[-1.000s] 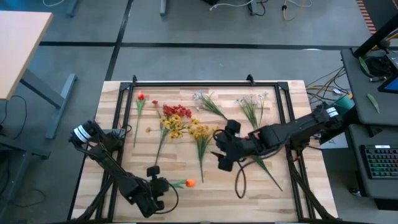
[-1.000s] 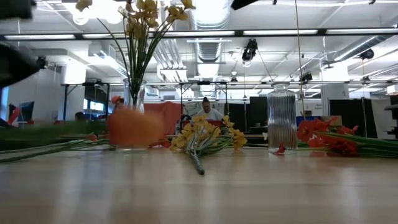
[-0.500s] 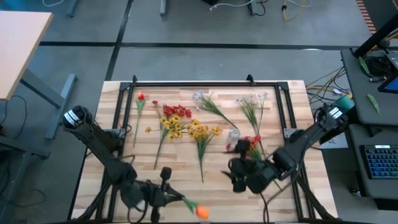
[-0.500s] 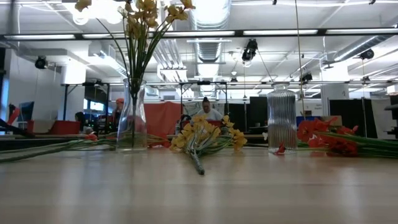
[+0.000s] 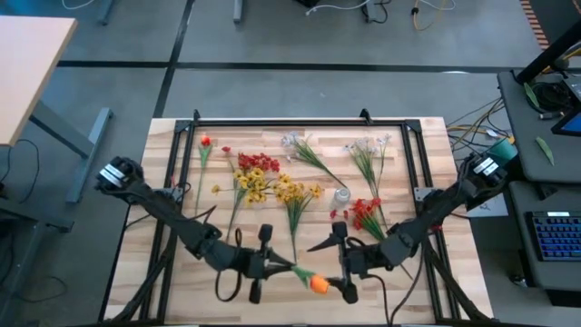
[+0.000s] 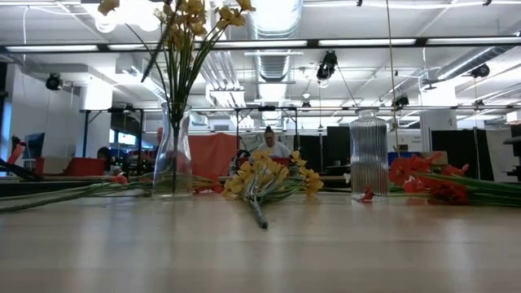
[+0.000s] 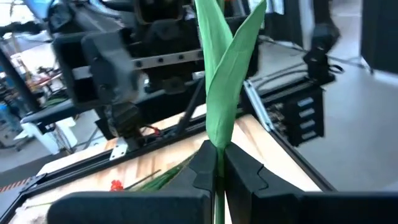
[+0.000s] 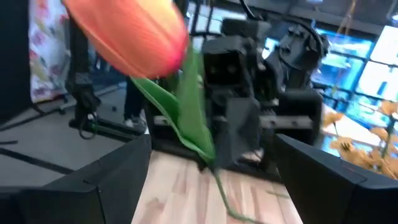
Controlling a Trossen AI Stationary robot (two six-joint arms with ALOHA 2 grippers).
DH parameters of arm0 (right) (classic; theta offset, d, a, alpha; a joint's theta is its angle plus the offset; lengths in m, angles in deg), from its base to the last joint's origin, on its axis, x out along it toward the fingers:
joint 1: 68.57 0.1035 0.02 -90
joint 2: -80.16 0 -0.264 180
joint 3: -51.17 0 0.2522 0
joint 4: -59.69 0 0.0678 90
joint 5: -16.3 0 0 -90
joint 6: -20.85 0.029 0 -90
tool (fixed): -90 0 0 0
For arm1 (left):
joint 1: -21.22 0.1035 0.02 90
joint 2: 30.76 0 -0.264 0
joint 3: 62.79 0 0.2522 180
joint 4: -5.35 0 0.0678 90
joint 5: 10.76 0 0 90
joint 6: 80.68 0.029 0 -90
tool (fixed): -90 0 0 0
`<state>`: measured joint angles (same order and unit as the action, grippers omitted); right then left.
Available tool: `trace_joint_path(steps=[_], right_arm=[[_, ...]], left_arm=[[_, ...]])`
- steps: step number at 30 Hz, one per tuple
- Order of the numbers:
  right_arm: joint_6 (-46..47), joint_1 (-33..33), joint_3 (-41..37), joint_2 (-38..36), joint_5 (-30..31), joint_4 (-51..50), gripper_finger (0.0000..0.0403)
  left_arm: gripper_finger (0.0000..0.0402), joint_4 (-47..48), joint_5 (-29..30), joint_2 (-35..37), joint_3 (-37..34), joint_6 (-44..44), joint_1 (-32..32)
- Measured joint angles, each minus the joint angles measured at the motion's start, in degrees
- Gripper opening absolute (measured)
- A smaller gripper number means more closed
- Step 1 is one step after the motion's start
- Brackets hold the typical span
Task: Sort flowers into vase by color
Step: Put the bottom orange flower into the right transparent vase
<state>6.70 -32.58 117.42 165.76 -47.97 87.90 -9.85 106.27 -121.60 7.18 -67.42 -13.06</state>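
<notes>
An orange tulip (image 5: 318, 284) with a green stalk and leaves hangs above the table's near edge, and my left gripper (image 5: 275, 265) is shut on its stalk. My right gripper (image 5: 330, 269) faces it from the right, open, one finger pointing at the blossom (image 8: 134, 31) without touching it. Red (image 5: 257, 163), yellow (image 5: 295, 193) and white (image 5: 368, 150) flowers lie flat on the table. A glass vase (image 6: 173, 155) stands holding yellow flowers. A ribbed glass vase (image 6: 369, 155) stands near the red flowers (image 6: 423, 181). My left gripper pinches the tulip's green stalk (image 7: 219, 163) between its two fingers, just below the leaves (image 7: 224, 74). The fingers lie level and point toward the table's right. The stalk runs on past the fingertips to the blossom, and the whole flower is lifted clear of the table.
A black frame (image 5: 281, 121) borders the table along the far and side edges. The loose flowers fill the table's far half. Bare wood (image 5: 300, 245) lies between them and the near edge. Desks and equipment stand beyond the table's right side.
My left gripper has risen with the orange tulip and gone toward the table's right, tipping from pointing down to level. The tulip is lifted clear. My right gripper has come from the table's middle toward the near edge and the tulip, tipping to level, still open.
</notes>
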Motion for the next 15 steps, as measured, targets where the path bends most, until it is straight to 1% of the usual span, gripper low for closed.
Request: trace_joint_path(steps=[6,9,12,15], right_arm=[[-0.12,-1.16,-0.12,0.00,-0.72,0.32,0.0325],[0.05,-1.82,0.29,0.00,-0.69,0.36,0.0313],[0.18,-2.17,0.37,0.00,-0.25,0.35,0.0271],[0.26,-2.30,0.37,0.00,-0.16,0.39,0.0199]], left_arm=[[0.0000,-5.34,0.02,-2.51,0.00,-1.66,3.60],[0.0000,-7.61,0.00,-3.59,0.00,-1.76,4.69],[0.0000,-9.10,0.00,-4.01,0.02,-1.77,5.17],[0.0003,-9.20,-0.02,-4.03,0.02,-1.36,5.18]])
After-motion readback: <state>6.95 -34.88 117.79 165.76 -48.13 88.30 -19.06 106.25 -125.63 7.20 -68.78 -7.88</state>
